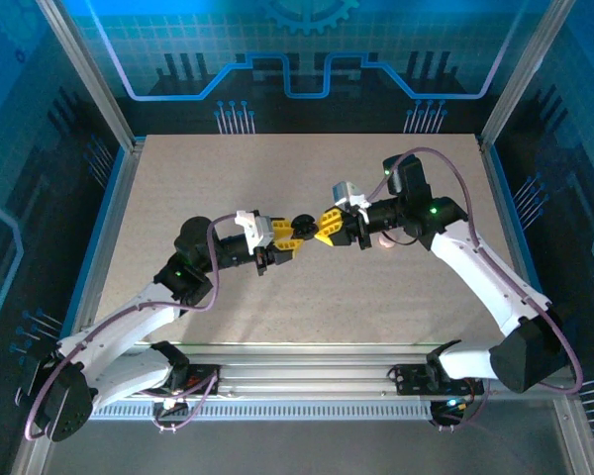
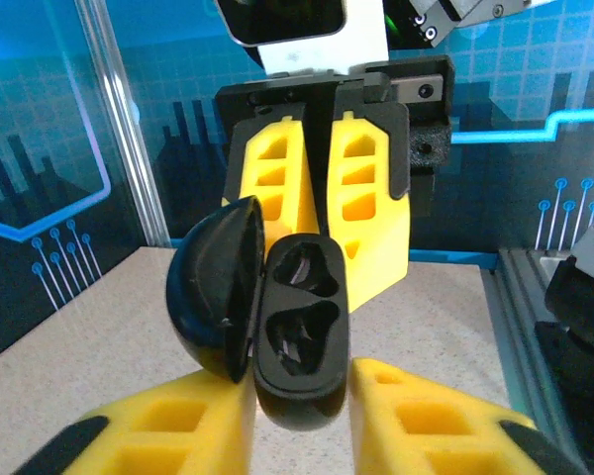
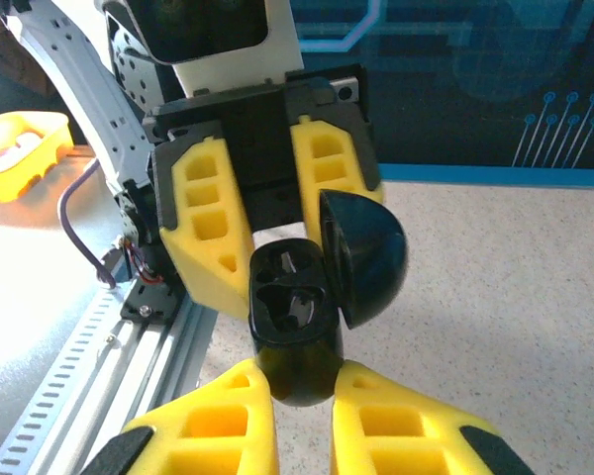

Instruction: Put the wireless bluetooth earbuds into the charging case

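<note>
— What sits between the left gripper [image 2: 302, 386] jaws?
— The near end of a glossy black oval charging case [image 2: 299, 336], with a yellow jaw close against each side. I can't tell whether the grip is firm.
— Is it open?
— Yes. Its domed black lid [image 2: 213, 287] is swung out to the left, and two moulded wells face up.
— And beyond it?
— The right gripper [image 2: 320, 223], its yellow jaws nearly together at the case's far end, above the speckled beige desk [image 2: 89, 346].

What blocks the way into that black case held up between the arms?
Nothing visible. The lid of the charging case is swung aside, leaving both sockets uncovered, and the jaws of the right gripper clamp its lower body, clear of the openings. Whether the dark sockets are already filled, I can't tell.
</note>
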You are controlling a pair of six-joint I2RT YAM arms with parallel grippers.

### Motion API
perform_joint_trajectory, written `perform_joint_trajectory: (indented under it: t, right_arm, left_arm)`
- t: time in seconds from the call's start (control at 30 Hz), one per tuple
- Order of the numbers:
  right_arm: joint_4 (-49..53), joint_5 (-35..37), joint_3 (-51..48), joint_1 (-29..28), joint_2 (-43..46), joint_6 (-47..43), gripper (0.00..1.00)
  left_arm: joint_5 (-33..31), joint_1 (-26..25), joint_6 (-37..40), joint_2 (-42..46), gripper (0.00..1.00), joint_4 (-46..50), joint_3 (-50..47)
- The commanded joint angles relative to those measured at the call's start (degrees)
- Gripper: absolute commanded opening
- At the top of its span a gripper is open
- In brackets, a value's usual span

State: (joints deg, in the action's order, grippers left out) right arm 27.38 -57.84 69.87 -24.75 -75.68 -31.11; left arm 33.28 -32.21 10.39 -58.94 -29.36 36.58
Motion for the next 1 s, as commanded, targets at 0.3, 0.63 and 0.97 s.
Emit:
perform_joint_trajectory:
  t: [0.3,0.63,0.97]
  right_arm:
    - [-3.32,-4.82,1.42,-0.86,-1.05,1.51,0.13]
    - [-4.98,-4.87,1.08,-1.1,-1.36,2.72,0.14]
    - [-5.11,4.97,-1.95,-1.08,1.04,8.22,0.34]
  left_arm:
    - [1.42,-0.49,-3.31,-1.63,0.28,-7.39,-0.1]
    - [1.88,-0.57,-4.33,-2.1,0.17,-8.72,0.25]
    - [-2.01,5.14,-1.35,2.69,0.13,4.15,-0.63]
